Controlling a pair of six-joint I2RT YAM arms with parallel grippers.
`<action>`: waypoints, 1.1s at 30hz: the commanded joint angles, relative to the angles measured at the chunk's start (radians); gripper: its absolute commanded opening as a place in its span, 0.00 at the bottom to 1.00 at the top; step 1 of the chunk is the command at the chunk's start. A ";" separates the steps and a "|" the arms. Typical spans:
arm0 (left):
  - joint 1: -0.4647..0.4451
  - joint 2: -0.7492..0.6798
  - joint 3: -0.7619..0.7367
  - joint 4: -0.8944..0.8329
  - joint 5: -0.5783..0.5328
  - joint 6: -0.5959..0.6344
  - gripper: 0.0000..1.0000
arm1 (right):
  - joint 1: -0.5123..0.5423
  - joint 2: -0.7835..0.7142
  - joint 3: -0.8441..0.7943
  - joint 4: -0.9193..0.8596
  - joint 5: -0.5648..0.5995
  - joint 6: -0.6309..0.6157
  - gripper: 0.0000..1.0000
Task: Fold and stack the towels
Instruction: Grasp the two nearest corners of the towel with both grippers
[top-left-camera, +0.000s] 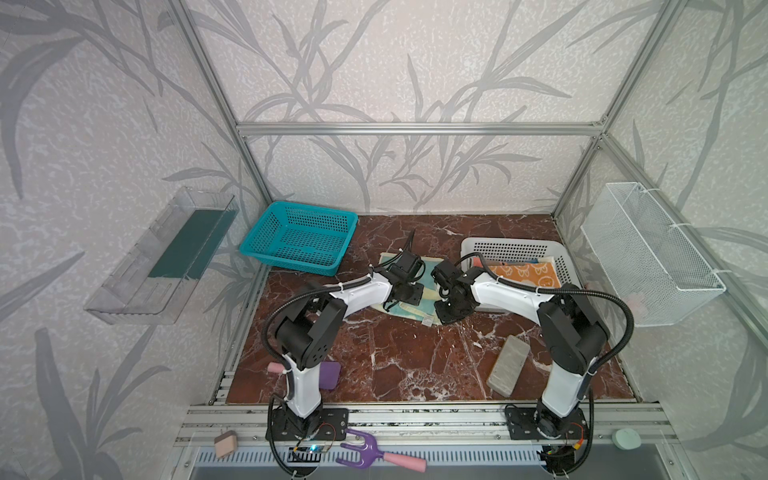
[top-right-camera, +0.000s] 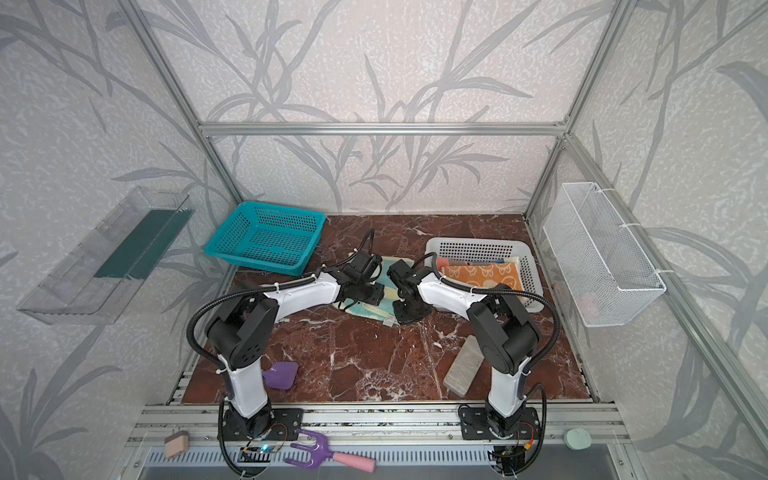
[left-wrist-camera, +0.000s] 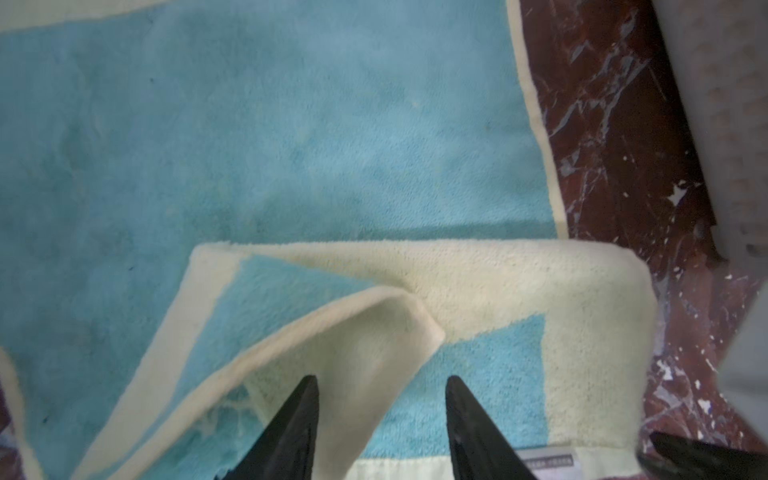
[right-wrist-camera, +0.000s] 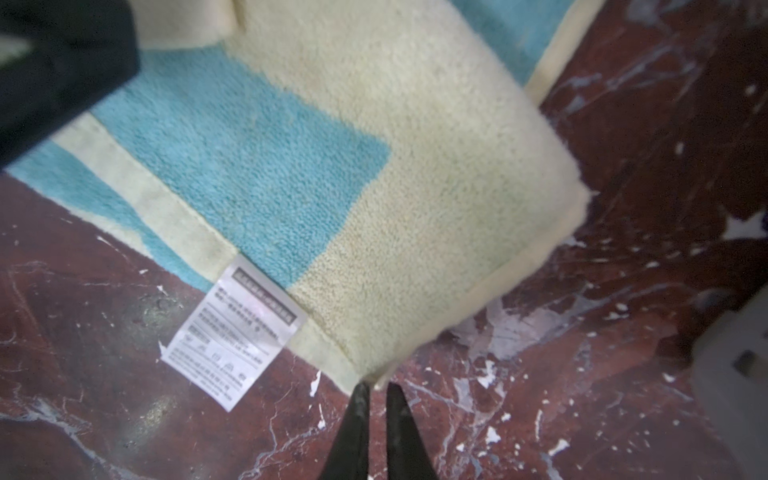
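Red marble tabletop (top-left-camera: 415, 357) carries a teal basket (top-left-camera: 299, 241) far left; right of it the left gripper (left-wrist-camera: 381, 380), jaws apart, straddles a raised fold of the pale yellow/teal towel (left-wrist-camera: 291, 124) lying centre. Further right the right gripper (right-wrist-camera: 377, 384), jaws almost together, meets the towel's corner, with the white basket (top-left-camera: 511, 248) holding the orange towel (top-left-camera: 523, 274) close behind.

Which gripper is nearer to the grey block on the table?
The right gripper. It is at the corner of the towel that points toward the grey block. The left gripper is over the towel, farther from the block.
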 joint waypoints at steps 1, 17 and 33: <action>-0.007 0.062 0.071 -0.030 -0.028 0.018 0.53 | -0.002 -0.029 -0.009 0.010 0.002 0.007 0.12; 0.004 -0.045 0.044 -0.070 -0.047 -0.020 0.00 | -0.003 -0.035 -0.003 0.002 0.017 -0.001 0.12; 0.250 -0.617 -0.487 0.102 -0.028 -0.283 0.00 | 0.018 -0.153 0.027 -0.036 -0.041 0.022 0.21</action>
